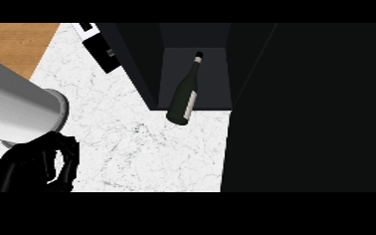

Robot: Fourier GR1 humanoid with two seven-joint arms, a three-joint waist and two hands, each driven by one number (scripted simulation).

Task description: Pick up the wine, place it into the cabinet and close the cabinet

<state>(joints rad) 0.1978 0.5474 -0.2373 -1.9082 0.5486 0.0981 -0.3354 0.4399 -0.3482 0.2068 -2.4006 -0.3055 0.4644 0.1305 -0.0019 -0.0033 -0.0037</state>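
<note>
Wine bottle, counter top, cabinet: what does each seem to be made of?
Wine bottle: probably dark green glass, judging by its colour and shape, with a pale paper-like label. Counter top: white stone such as marble, given the fine dark veins; the finish looks matte. Cabinet: plain black matte panels with no grain showing; painted wood or laminate, cannot tell which.

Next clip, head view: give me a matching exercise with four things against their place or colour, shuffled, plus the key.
Things:
1. wine bottle
2. left hand
3. counter
4. wooden surface

Place or colour:
A. white, marbled
B. black, lower left of the view
C. in the open cabinet, neck pointing inward
D. brown, upper left corner

Pairs: 1-C; 2-B; 3-A; 4-D
</note>
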